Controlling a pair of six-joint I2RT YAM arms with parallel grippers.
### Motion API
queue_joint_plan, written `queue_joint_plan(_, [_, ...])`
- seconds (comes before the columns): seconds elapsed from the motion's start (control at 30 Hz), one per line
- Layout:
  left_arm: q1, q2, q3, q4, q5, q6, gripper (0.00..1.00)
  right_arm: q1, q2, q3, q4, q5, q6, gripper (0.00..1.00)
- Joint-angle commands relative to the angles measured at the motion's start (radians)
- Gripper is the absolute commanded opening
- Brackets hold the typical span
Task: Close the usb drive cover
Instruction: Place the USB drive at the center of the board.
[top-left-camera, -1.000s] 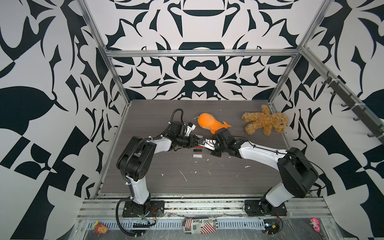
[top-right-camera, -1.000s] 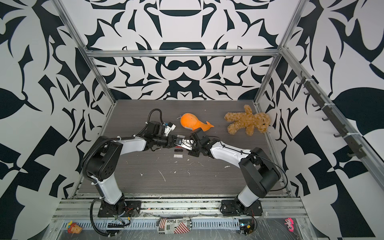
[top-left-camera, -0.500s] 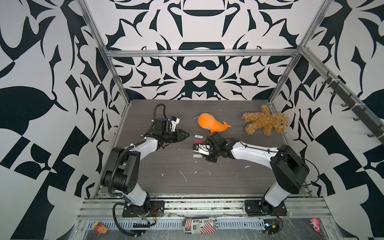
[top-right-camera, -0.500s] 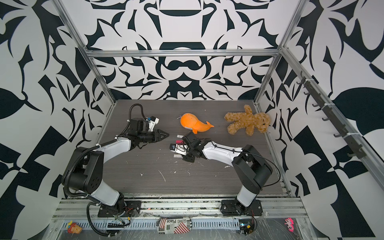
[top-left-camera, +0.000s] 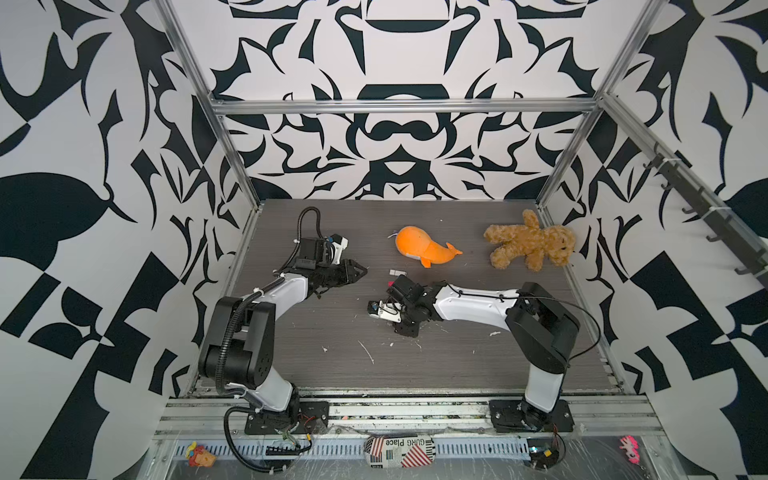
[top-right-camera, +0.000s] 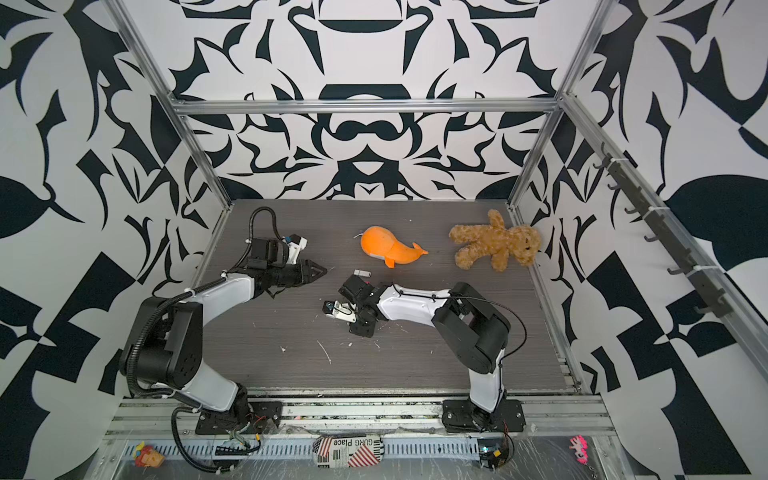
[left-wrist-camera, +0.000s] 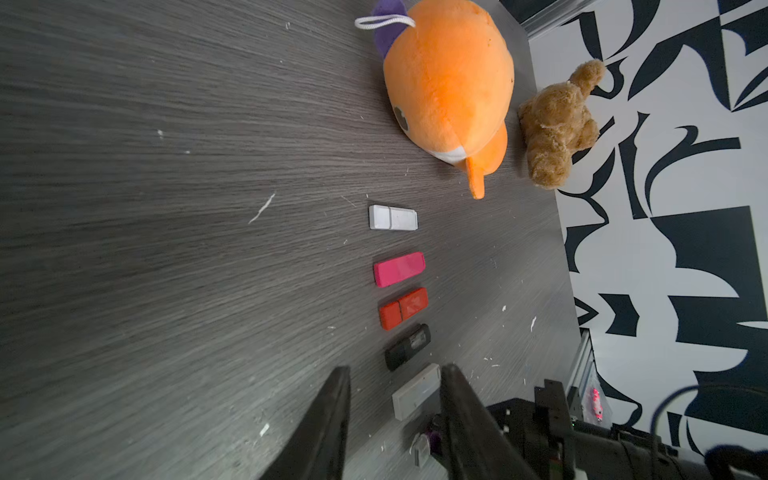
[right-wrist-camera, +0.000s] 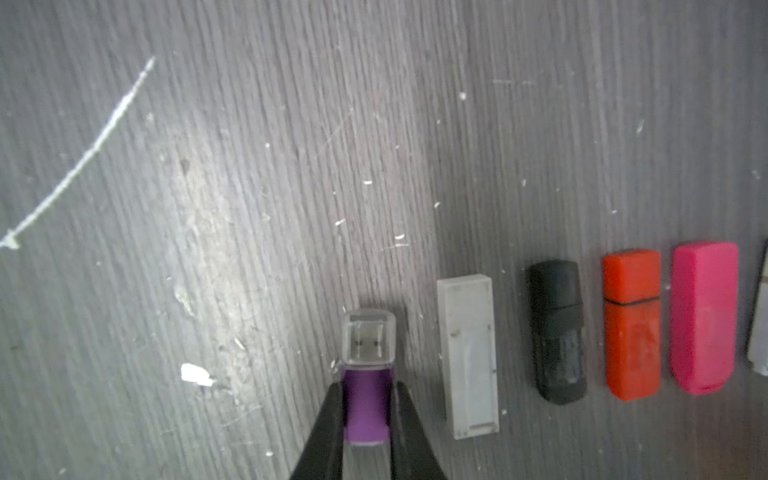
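Your right gripper (right-wrist-camera: 368, 387) is pinching the purple usb drive (right-wrist-camera: 366, 401) in line with its fingers, clear cap (right-wrist-camera: 368, 338) pointing straight out; left gripper (left-wrist-camera: 397, 370) jaws are spread.

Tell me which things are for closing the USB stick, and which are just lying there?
For the job:
- purple USB drive with its clear cover
- right gripper, pinching the drive
- left gripper, open and empty

Just lying about:
- orange whale
- teddy bear
- row of other drives
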Motion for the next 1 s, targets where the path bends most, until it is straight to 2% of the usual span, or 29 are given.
queue_joint_plan(0.0, [0.003, -0.023, 0.005, -0.025, -0.006, 0.018, 0.39, 0.005, -0.005, 0.034, -0.032, 0.016, 0.027, 0.16])
queue_joint_plan(0.2, [0.003, -0.015, 0.004, -0.019, -0.001, 0.013, 0.39, 0.014, 0.017, 0.054, -0.041, 0.011, 0.024, 0.19])
queue_joint_plan(0.37, [0.003, -0.016, -0.005, -0.013, 0.000, 0.009, 0.39, 0.023, 0.020, 0.052, -0.049, -0.009, 0.006, 0.31])
queue_joint_plan(0.63, [0.003, -0.022, -0.017, -0.002, -0.003, 0.000, 0.39, 0.030, 0.013, 0.050, -0.045, 0.007, -0.008, 0.39])
queue_joint_plan(0.83, [0.003, -0.024, -0.016, -0.002, -0.003, -0.001, 0.39, 0.029, 0.002, 0.041, -0.050, 0.038, -0.025, 0.40])
queue_joint_plan(0.97, [0.003, -0.026, -0.017, -0.003, -0.003, -0.004, 0.39, 0.029, 0.002, 0.026, -0.048, 0.054, -0.047, 0.35])
